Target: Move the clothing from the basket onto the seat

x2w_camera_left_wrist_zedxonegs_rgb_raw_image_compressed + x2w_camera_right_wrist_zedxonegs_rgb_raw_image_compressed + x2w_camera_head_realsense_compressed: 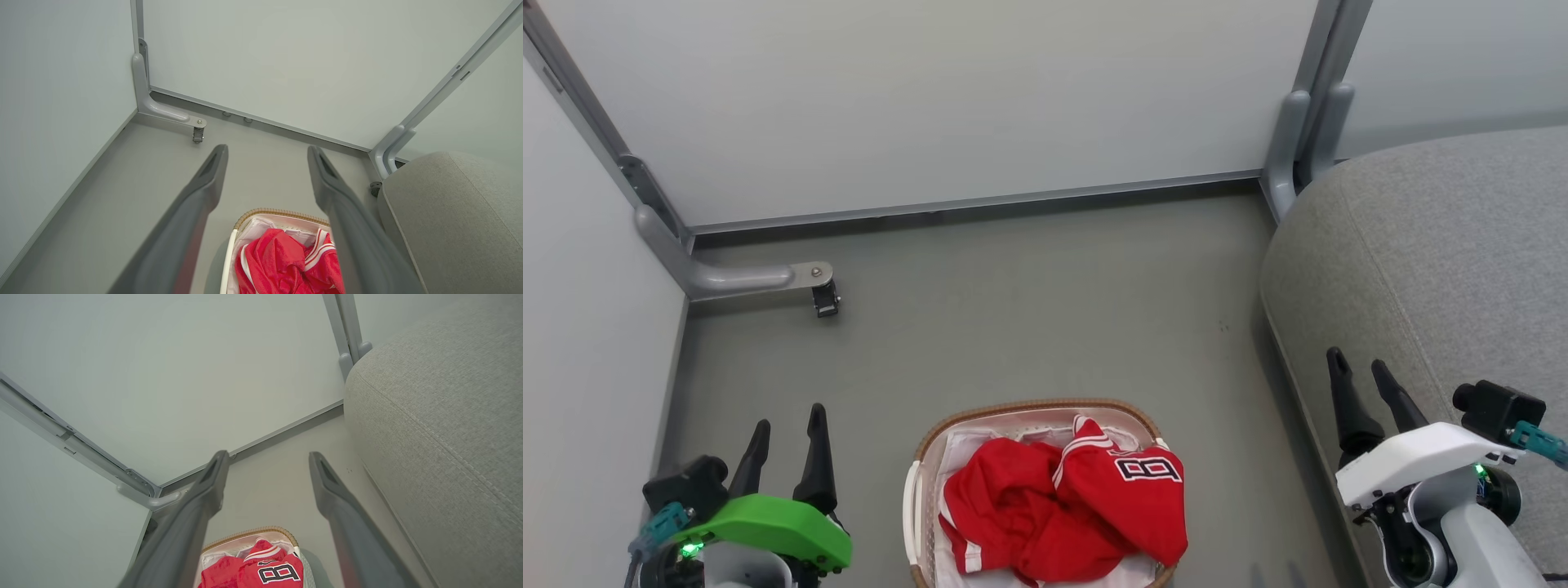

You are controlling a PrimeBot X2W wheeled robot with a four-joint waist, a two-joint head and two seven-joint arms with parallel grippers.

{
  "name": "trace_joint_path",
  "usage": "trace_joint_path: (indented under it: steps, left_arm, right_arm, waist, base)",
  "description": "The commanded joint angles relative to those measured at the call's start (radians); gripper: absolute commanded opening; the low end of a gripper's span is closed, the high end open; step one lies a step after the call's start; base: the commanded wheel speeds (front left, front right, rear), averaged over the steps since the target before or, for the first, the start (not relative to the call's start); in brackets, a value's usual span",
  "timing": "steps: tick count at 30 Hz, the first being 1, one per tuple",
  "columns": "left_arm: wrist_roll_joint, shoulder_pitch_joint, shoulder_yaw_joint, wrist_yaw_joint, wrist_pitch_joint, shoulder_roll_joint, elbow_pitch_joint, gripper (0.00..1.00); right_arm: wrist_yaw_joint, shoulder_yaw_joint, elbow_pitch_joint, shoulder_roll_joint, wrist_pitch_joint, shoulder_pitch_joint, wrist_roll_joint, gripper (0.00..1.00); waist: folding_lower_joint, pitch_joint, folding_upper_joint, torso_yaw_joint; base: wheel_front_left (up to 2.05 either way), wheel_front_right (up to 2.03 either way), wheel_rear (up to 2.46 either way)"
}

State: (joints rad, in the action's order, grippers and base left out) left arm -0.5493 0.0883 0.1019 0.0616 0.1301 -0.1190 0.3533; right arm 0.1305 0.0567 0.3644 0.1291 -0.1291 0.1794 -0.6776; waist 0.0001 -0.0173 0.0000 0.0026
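Note:
Red clothing (1062, 506) with white striped trim and a navy-and-white numeral lies heaped in the white basket (1029, 408), which has a brown woven rim and stands on the floor at the bottom centre. The clothing (286, 265) and the basket rim (278, 212) also lie between the left fingers in the left wrist view; the clothing (257, 571) lies low in the right wrist view too. The grey seat (1437, 269) rises at the right. My left gripper (788, 429) hangs open left of the basket. Open as well, my right gripper (1360, 367) is over the seat's front edge.
Pale partition panels (931, 98) close off the back and left, with grey metal feet (743, 278) and a small castor (825, 300) on the floor at the left and a post (1298, 139) beside the seat. Bare grey floor (1029, 302) stretches beyond the basket.

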Motion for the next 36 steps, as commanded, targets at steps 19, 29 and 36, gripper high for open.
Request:
trace_joint_path:
  steps: [19,29,36]
  left_arm:
    - [0.190,-0.036,0.031,-0.043,0.055,-0.007,-0.001,1.00]
    - [0.270,-0.048,0.015,-0.054,0.078,0.012,0.001,1.00]
    - [0.323,-0.054,0.004,-0.051,0.092,0.026,-0.015,1.00]
  right_arm:
    - [0.000,0.032,0.041,0.009,-0.056,0.002,0.234,1.00]
    - [0.000,0.040,0.048,-0.001,-0.078,-0.002,0.318,1.00]
    - [0.000,0.037,0.056,-0.006,-0.093,-0.008,0.374,1.00]
  waist:
    - [0.0000,0.007,0.0000,0.007]
    - [0.0000,0.003,0.0000,0.006]
    - [0.0000,-0.003,0.0000,0.004]
  base:
    - [0.00,0.00,0.00]
    - [0.00,0.00,0.00]
    - [0.00,0.00,0.00]
